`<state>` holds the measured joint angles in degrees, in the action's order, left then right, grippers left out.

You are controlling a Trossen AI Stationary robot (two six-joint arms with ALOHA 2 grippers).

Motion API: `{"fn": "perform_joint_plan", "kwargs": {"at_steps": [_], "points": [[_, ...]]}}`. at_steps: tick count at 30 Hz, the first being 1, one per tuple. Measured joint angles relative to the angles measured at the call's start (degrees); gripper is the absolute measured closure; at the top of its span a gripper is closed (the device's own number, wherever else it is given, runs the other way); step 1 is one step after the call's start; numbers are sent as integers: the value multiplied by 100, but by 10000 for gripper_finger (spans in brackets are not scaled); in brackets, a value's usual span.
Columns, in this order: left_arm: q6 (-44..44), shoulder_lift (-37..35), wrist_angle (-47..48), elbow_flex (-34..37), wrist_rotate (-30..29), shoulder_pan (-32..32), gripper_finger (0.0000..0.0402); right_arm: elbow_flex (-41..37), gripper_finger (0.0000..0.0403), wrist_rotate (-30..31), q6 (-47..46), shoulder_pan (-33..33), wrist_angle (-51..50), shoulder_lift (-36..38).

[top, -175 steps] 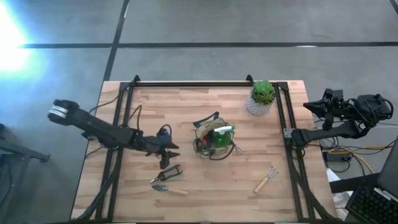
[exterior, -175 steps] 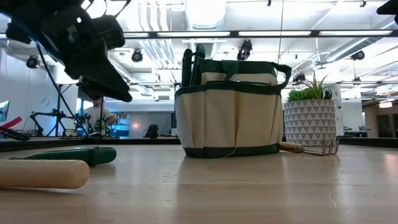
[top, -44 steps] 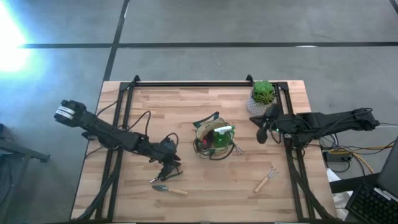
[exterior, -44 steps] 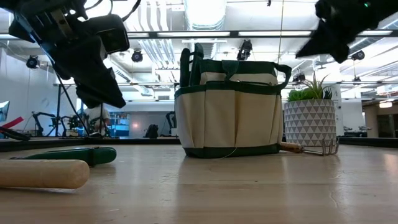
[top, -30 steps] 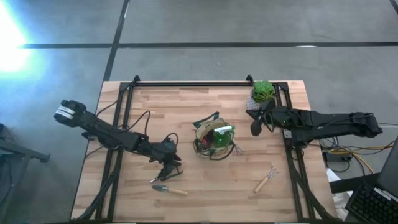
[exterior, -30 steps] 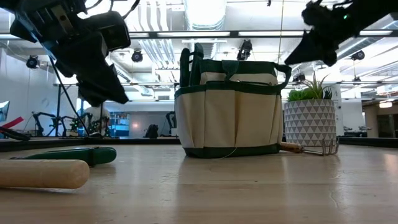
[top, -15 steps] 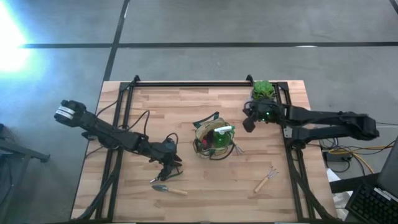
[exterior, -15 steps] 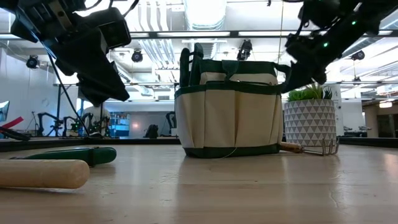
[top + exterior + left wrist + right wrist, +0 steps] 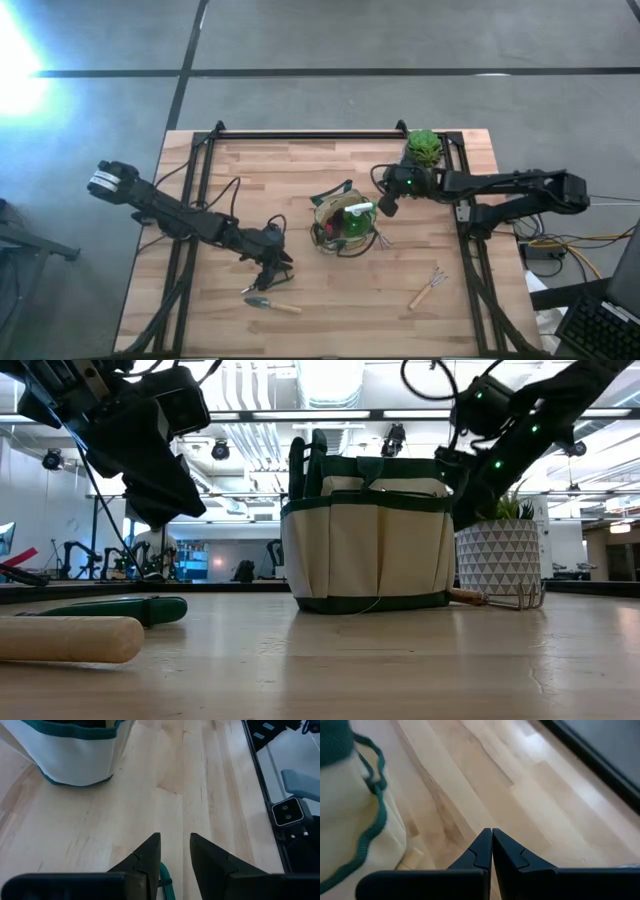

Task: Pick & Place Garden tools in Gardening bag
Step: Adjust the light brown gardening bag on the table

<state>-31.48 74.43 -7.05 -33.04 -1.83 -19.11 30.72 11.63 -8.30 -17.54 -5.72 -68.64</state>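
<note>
The beige gardening bag (image 9: 343, 225) (image 9: 370, 550) stands upright mid-table with a green spray bottle (image 9: 352, 222) inside. Dark pruners (image 9: 120, 609) and a wooden-handled trowel (image 9: 272, 304) lie flat on the table at the near left. My left gripper (image 9: 272, 262) (image 9: 175, 836) hangs open above the pruners, clear of them. One fork (image 9: 380, 238) (image 9: 500, 598) lies against the bag's right foot, another fork (image 9: 428, 288) at the near right. My right gripper (image 9: 382, 207) (image 9: 492, 831) is shut, just right of the bag above the table, touching nothing.
A green plant in a white pot (image 9: 422, 150) (image 9: 497, 555) stands at the far right corner, close behind my right arm. Black frame rails (image 9: 320, 134) run along the table's far, left and right edges. Bare wood lies along the near edge.
My right gripper has swung from beside the plant toward the table's left and down, ending next to the bag's right side; it has stayed shut. Bag and tools have not moved.
</note>
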Motion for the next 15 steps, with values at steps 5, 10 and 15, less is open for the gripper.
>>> {"fn": "perform_joint_plan", "kwargs": {"at_steps": [5,10,15], "points": [[0,0,-1,9,0,2,296,0,394,-183,238,0,296,-359],[-4,0,-2,35,4,1,296,2,394,-732,400,2,635,-638],[-9,2,-2,37,5,2,296,2,395,-788,396,2,761,-899]]}}
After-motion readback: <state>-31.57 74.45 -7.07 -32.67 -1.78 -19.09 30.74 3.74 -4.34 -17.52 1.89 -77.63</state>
